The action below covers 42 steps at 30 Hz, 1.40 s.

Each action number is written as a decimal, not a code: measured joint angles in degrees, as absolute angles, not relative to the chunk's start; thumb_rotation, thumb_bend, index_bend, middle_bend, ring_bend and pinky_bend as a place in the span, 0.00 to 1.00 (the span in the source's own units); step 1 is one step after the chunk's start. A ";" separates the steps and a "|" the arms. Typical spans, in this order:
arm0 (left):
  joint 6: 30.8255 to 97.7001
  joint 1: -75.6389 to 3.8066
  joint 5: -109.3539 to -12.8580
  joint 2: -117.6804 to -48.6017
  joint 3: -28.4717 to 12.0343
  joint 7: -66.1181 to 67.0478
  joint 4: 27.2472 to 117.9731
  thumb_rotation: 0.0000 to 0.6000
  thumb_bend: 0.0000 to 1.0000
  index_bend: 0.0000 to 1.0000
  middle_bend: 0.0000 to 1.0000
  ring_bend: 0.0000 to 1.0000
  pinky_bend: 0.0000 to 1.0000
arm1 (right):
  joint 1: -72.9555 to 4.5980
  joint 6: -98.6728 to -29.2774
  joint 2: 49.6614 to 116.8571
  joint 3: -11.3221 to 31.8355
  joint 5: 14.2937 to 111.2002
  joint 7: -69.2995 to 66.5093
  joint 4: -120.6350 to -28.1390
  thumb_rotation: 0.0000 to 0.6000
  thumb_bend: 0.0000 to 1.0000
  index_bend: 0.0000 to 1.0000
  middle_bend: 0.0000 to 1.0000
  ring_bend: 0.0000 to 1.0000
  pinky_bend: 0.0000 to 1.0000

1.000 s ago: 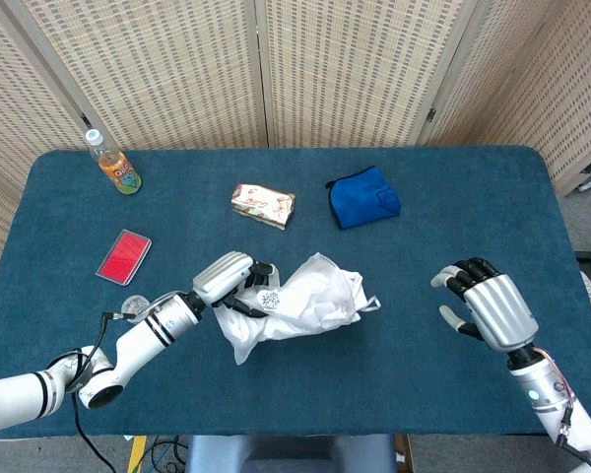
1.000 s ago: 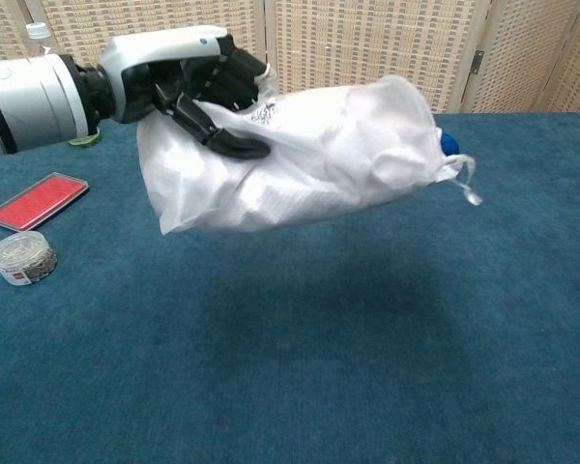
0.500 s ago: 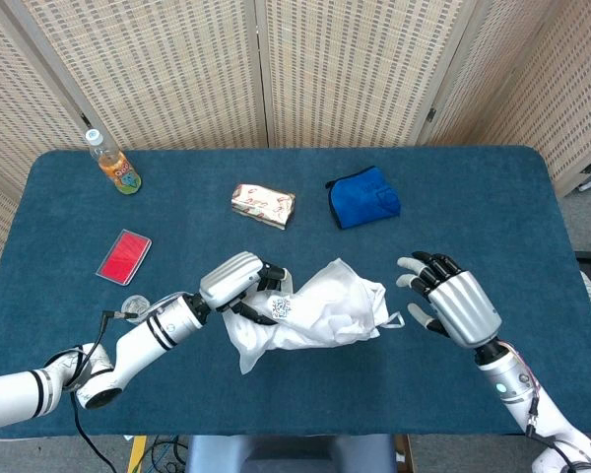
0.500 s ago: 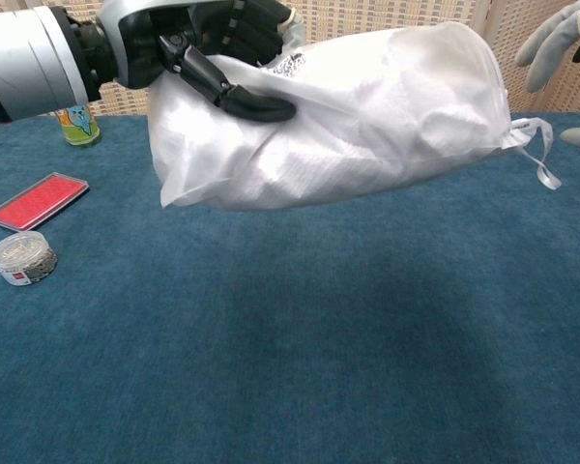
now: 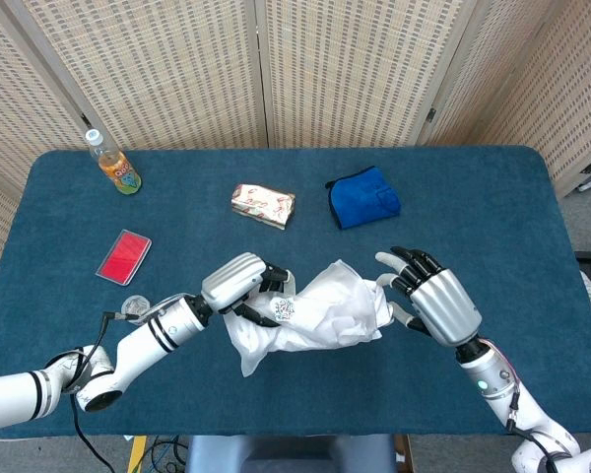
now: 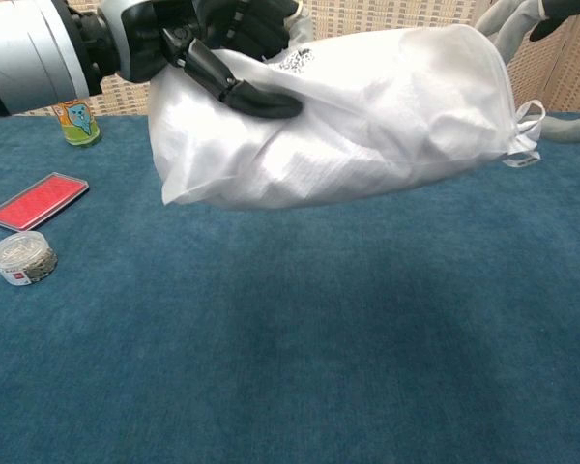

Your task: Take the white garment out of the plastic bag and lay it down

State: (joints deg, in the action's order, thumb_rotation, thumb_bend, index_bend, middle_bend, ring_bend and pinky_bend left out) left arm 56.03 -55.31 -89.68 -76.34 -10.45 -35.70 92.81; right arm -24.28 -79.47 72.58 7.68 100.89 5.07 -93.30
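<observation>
Now I count one bag (image 5: 310,315), one bottle (image 5: 112,165), one red case (image 5: 123,256), one small jar (image 6: 22,258), one foil packet (image 5: 263,204) and one blue cloth (image 5: 362,197). My left hand (image 5: 241,286) grips the bag's 9 o'clock end, holding it clear above the table (image 5: 492,227). My right hand (image 5: 428,301), fingers spread and empty, sits at the bag's 3 o'clock end.

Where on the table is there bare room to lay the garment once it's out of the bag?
The near strip of table, under the held plastic bag, is bare. So is the right end, beyond the right hand and blue cloth. The left side is crowded: red card, small round container, bottle. A foil packet sits back centre.
</observation>
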 measured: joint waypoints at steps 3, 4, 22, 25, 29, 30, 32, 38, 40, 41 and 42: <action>55.88 -55.46 -89.41 -76.35 -10.52 -35.52 93.11 1.00 0.30 0.59 0.62 0.61 0.65 | -24.81 -78.89 72.87 7.71 100.46 5.19 -93.38 1.00 0.26 0.41 0.22 0.15 0.27; 55.84 -55.50 -89.35 -76.34 -10.54 -35.48 93.15 1.00 0.30 0.59 0.62 0.61 0.65 | -24.96 -78.73 73.00 7.69 100.36 5.21 -93.39 1.00 0.26 0.41 0.22 0.15 0.27; 55.18 -55.84 -88.03 -76.14 -10.87 -35.51 93.68 1.00 0.30 0.58 0.62 0.61 0.65 | -28.19 -76.85 77.66 6.96 101.17 5.96 -91.60 1.00 0.45 0.61 0.33 0.15 0.27; 54.97 -55.80 -87.67 -76.00 -10.88 -35.42 93.64 1.00 0.30 0.58 0.62 0.61 0.65 | -28.44 -78.12 79.30 7.12 101.80 6.10 -90.06 1.00 0.57 0.72 0.40 0.17 0.27; 54.56 -55.69 -87.08 -75.69 -10.81 -35.14 93.60 1.00 0.30 0.58 0.62 0.60 0.65 | -28.54 -80.60 81.36 7.35 102.50 5.20 -87.95 1.00 0.65 0.83 0.47 0.23 0.27; 54.41 -55.65 -86.84 -75.61 -10.79 -34.94 93.61 1.00 0.30 0.57 0.62 0.60 0.65 | -28.53 -81.10 81.76 7.41 102.54 4.97 -87.55 1.00 0.66 0.85 0.48 0.24 0.27; 54.04 -55.61 -86.52 -75.49 -10.72 -34.65 93.68 1.00 0.30 0.56 0.62 0.60 0.65 | -28.44 -82.01 82.54 7.51 102.53 4.70 -86.66 1.00 0.68 0.87 0.50 0.26 0.27; 51.59 -55.85 -85.38 -74.85 -10.22 -33.63 93.84 1.00 0.30 0.47 0.58 0.59 0.65 | -28.25 -82.54 83.64 7.22 101.93 4.55 -84.74 1.00 0.68 0.89 0.51 0.28 0.27; 50.82 -55.96 -84.82 -74.70 -10.13 -33.34 93.71 1.00 0.29 0.43 0.55 0.56 0.65 | -28.31 -82.30 83.78 7.16 101.56 4.52 -84.33 1.00 0.68 0.89 0.51 0.29 0.27; 50.47 -56.02 -84.65 -74.61 -10.09 -33.29 93.69 1.00 0.29 0.40 0.53 0.55 0.64 | -28.39 -82.05 83.85 7.15 101.27 4.44 -84.08 1.00 0.68 0.89 0.52 0.29 0.27; 49.86 -56.12 -84.41 -74.43 -10.02 -33.24 93.68 1.00 0.29 0.35 0.49 0.52 0.62 | -28.47 -81.80 83.91 7.16 100.99 4.34 -83.93 1.00 0.68 0.89 0.52 0.29 0.27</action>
State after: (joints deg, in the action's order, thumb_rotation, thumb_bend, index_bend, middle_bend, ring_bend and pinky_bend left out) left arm 49.86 -56.12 -84.41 -74.43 -10.02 -33.24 93.68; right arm -28.47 -81.80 83.91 7.16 100.99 4.34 -83.93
